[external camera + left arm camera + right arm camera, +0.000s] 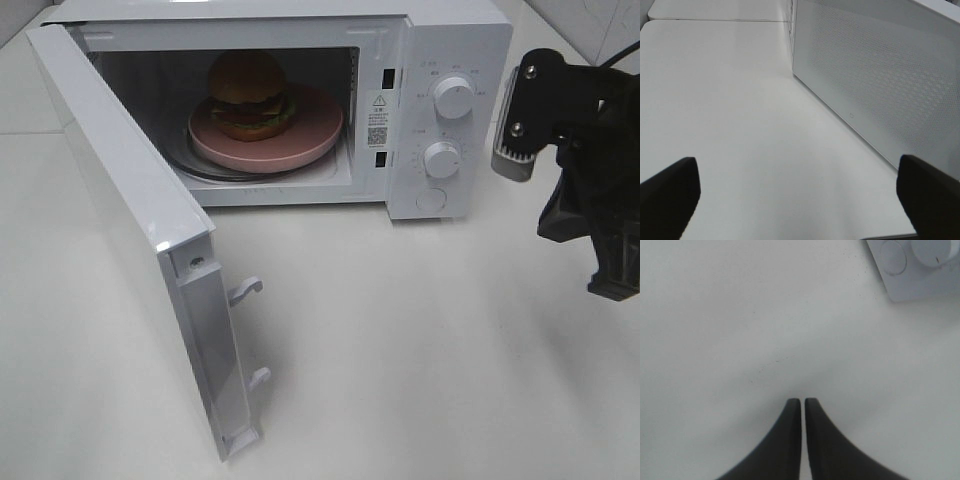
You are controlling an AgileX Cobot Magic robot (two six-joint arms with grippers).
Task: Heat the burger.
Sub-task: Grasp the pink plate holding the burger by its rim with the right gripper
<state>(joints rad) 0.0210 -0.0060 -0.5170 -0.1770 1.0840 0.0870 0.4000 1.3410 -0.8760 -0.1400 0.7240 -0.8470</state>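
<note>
Pink plate (322, 132) holds the burger (249, 93) inside open microwave (460, 45).

The right arm (590, 150), at the scene's right edge, is matte black, built of blocky, angular housings. A silver-grey ribbed block (515, 150) sits on its left face, with two bright screws (517, 127) showing there. A thin black cable (622, 52) leaves its far side. The right gripper (802, 401) has black fingers (832, 450) that curve to slim tips. The left gripper (797, 167) has broad, blunt black ones.

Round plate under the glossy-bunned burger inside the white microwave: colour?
Plain pink round plate, no pattern; clearest in the exterior high view.
</note>
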